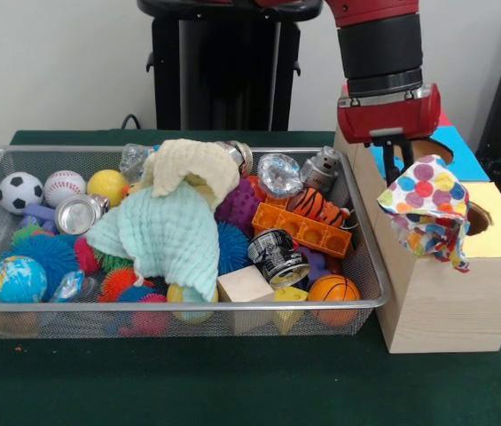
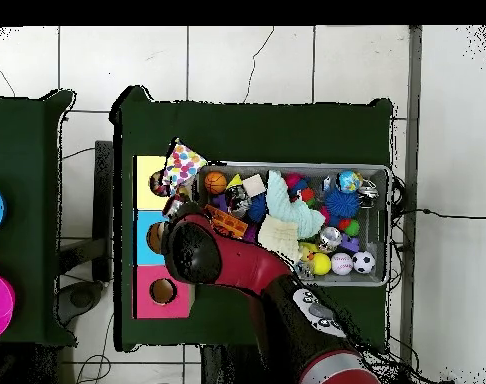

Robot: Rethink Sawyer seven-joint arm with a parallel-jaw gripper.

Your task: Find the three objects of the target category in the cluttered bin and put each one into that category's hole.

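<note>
Polka-dot cloth [image 1: 427, 213] hangs pinched in the claw [image 1: 398, 169] over the wooden box [image 1: 450, 293] beside the wire bin [image 1: 170, 315], at the yellow hole; delivery is underway, and next it likely needs lowering fully in, then releasing.

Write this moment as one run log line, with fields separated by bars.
arm: over wooden box | gripper: holding polka-dot cloth | cloth: hanging at yellow section's hole | basket: two more cloths
</note>
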